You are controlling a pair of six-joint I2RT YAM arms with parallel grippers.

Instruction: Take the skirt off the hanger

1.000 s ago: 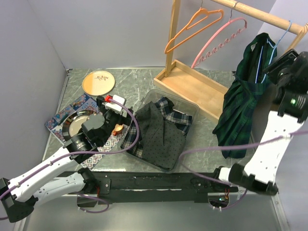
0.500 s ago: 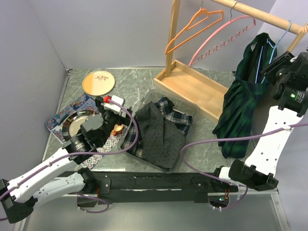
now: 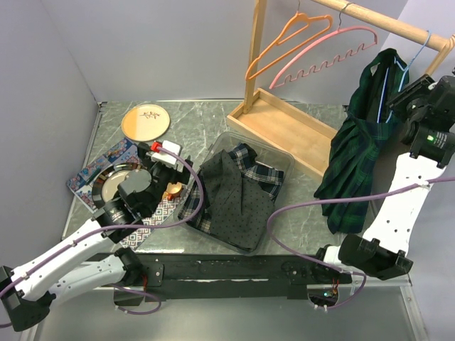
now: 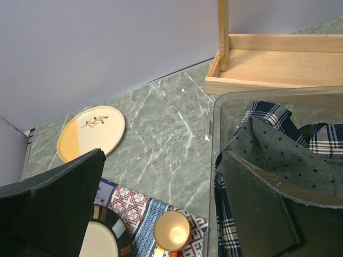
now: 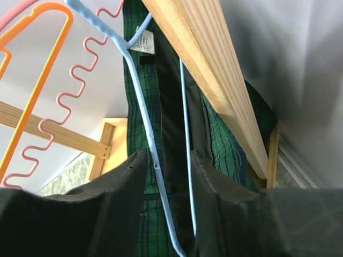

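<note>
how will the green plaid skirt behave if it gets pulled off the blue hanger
Probably floppy: the skirt hangs in loose folds, so it should sag and bunch rather than hold its shape. It looks light, but the thin blue hanger only hooks over the wooden rail, so a tug may swing or lift it too.

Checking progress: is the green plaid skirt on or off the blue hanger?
On. The skirt drapes from the blue hanger, which hangs from the wooden rail.

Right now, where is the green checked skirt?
In the top view, the skirt hangs on the far right, on the blue hanger under the wooden rail, just right of the rack's wooden base.
</note>
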